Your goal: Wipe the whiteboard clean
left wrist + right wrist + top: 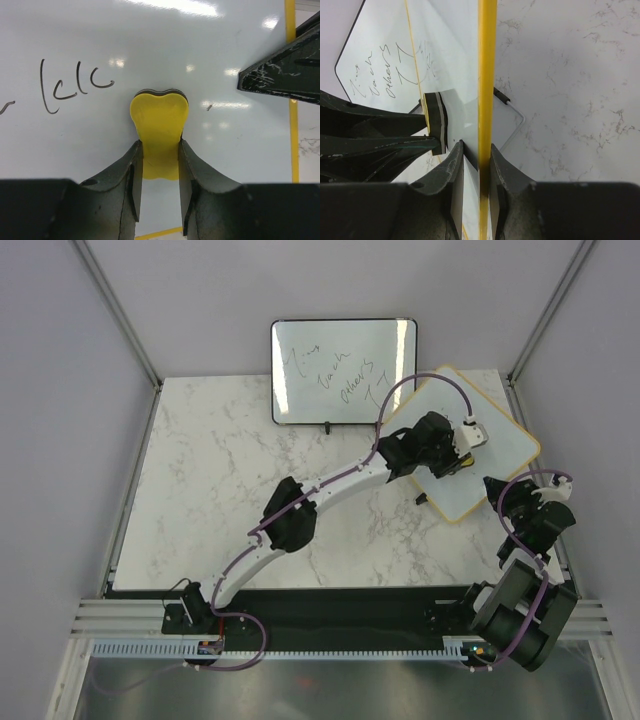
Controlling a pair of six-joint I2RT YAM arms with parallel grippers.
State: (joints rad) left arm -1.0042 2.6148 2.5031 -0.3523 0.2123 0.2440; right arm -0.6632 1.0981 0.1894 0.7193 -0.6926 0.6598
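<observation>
At the table's (220, 490) right side, your overhead view is showing the whiteboard (500, 455) sitting askew. Your left wrist camera is revealing the left gripper (160, 150) pinching a yellow eraser (160, 115) against its surface, beside black scribbles (75, 85). Your right wrist camera is showing the right gripper (476, 150) clamping the board's frame edge.
</observation>
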